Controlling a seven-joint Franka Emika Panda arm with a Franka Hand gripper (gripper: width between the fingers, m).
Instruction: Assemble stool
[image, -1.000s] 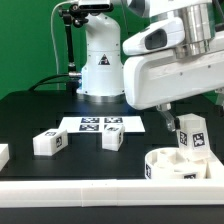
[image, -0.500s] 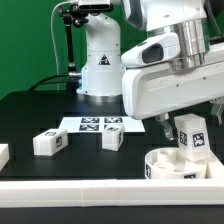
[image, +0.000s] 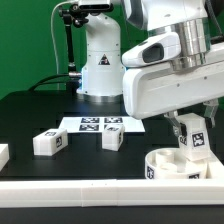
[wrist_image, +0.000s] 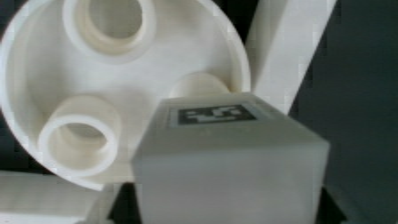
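Observation:
The stool's round white seat (image: 166, 166) lies at the exterior view's right, near the front wall. One white leg (image: 194, 134) with a tag stands upright on it. My gripper (image: 192, 146) comes down over that leg, its fingers pressed against both sides, shut on it. In the wrist view the leg (wrist_image: 228, 160) fills the foreground between the jaws, over the seat (wrist_image: 169, 70), which has round sockets (wrist_image: 80, 135). Two loose legs (image: 50, 142) (image: 113, 139) lie on the black table.
The marker board (image: 100, 124) lies flat behind the loose legs. A third white block (image: 3, 154) shows at the exterior view's left edge. A low white wall (image: 90, 190) runs along the front. The arm's white base (image: 100, 65) stands at the back.
The fingers, spread wide around the upright leg a moment ago, have closed in on its sides. The leg and the seat have turned slightly together.

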